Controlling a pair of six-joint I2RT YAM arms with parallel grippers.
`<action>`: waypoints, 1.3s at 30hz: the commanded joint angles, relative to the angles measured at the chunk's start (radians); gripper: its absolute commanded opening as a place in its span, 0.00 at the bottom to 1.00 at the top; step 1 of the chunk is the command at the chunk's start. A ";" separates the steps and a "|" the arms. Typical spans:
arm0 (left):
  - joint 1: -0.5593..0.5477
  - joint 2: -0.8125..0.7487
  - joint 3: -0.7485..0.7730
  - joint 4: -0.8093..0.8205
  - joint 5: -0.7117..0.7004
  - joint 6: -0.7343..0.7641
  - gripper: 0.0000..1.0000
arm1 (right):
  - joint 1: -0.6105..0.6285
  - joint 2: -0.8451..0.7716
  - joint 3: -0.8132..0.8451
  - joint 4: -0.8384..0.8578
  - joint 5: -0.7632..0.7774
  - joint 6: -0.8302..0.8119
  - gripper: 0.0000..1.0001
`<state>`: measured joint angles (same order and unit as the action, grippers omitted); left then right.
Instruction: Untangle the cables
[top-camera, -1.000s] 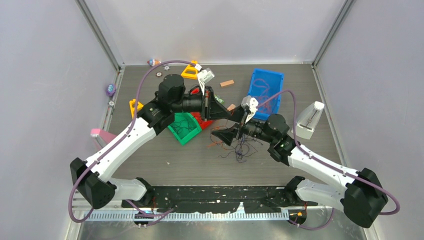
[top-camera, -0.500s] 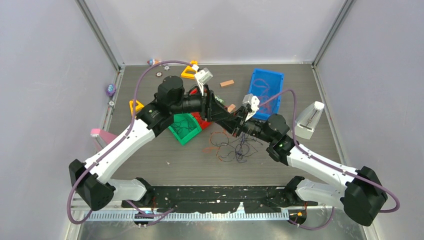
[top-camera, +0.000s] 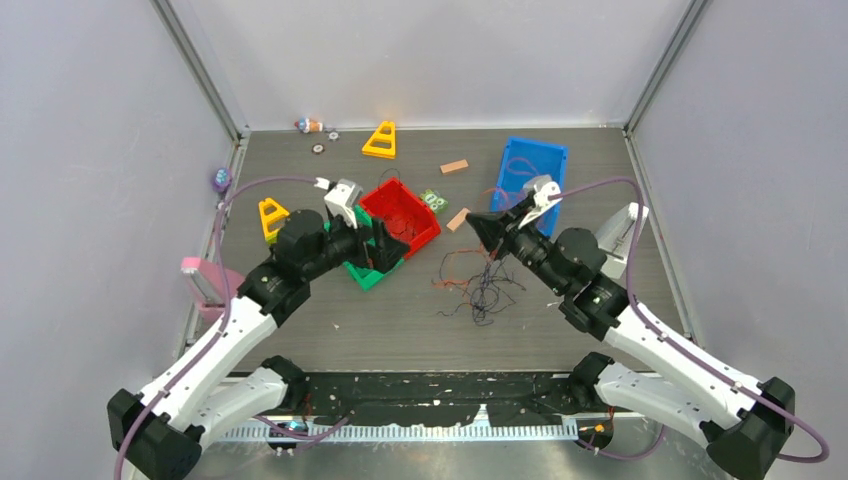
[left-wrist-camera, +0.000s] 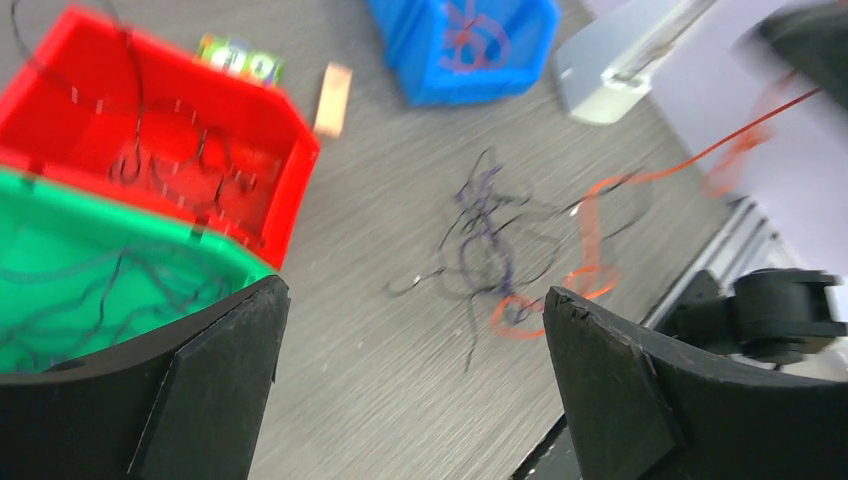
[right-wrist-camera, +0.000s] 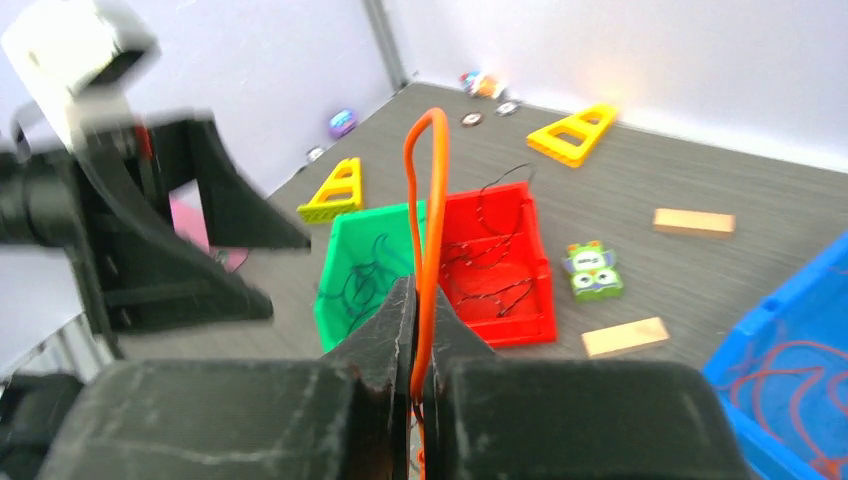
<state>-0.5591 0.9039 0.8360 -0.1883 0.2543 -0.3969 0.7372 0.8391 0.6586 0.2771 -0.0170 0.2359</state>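
Right wrist view: the right claw (right-wrist-camera: 415, 300) is pinched shut on one orange-red cable (right-wrist-camera: 428, 190), and a loop of it stands up above the fingertips. In the top external view this claw hangs right of the surface's middle, near the blue bin (top-camera: 545, 155). The strand trails down from it to the rest of the cables (top-camera: 480, 285), a loose knot of orange and dark threads lying at the middle of the surface, a little towards the near edge.

The left claw (top-camera: 392, 248) is spread wide and holds nothing. It hovers left of the middle, over the green bin (top-camera: 362, 275) and just beside the red bin (top-camera: 380, 195).

The cables look very light, thin and limp, so they will probably drape and drag whatever they are looped through rather than hold a shape. A slow pull on the held strand should draw it out; a quick one may lift the whole knot or cinch it tighter. The best place for the free claw seems to be the dark bundle at the knot's centre, pinning it to the surface while the orange strand slides free. A thread this fine may slip from a loose pinch.
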 joint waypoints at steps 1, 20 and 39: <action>0.008 -0.013 -0.114 0.119 -0.065 -0.025 1.00 | -0.012 -0.015 0.175 -0.177 0.189 0.013 0.05; -0.145 0.122 -0.451 0.806 -0.058 0.077 0.97 | -0.031 0.131 0.491 -0.319 0.290 0.064 0.05; -0.311 0.734 -0.214 1.448 0.023 0.039 0.78 | -0.048 0.119 0.533 -0.283 0.249 0.124 0.05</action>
<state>-0.8394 1.5597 0.5568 0.9951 0.2558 -0.3378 0.6960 0.9737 1.1412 -0.0578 0.2409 0.3397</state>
